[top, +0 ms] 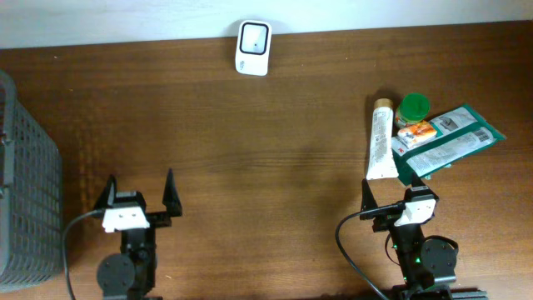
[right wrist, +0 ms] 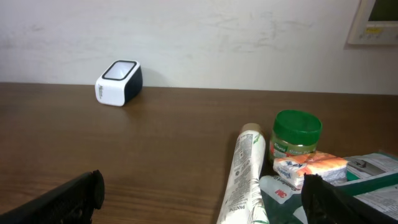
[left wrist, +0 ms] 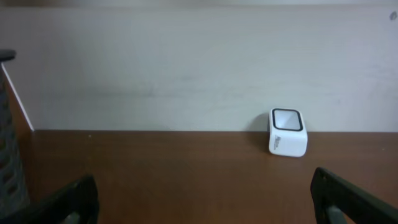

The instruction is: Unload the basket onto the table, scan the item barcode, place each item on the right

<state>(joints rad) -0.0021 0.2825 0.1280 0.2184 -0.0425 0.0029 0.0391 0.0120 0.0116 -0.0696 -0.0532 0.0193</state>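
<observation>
A white barcode scanner (top: 252,48) with a dark window stands at the table's far edge; it also shows in the left wrist view (left wrist: 288,132) and the right wrist view (right wrist: 119,83). The items lie in a cluster at the right: a white tube (top: 381,140) (right wrist: 244,177), a green-lidded jar (top: 412,109) (right wrist: 296,137), an orange packet (top: 416,132) (right wrist: 311,168) and a green pouch (top: 450,140) (right wrist: 373,177). My right gripper (top: 396,198) (right wrist: 202,205) is open just in front of the tube, holding nothing. My left gripper (top: 138,193) (left wrist: 205,205) is open over bare wood.
A grey mesh basket (top: 25,183) (left wrist: 7,155) stands at the left edge of the table. A pale wall runs behind the table's far edge, with a wall panel (right wrist: 373,22) at the upper right.
</observation>
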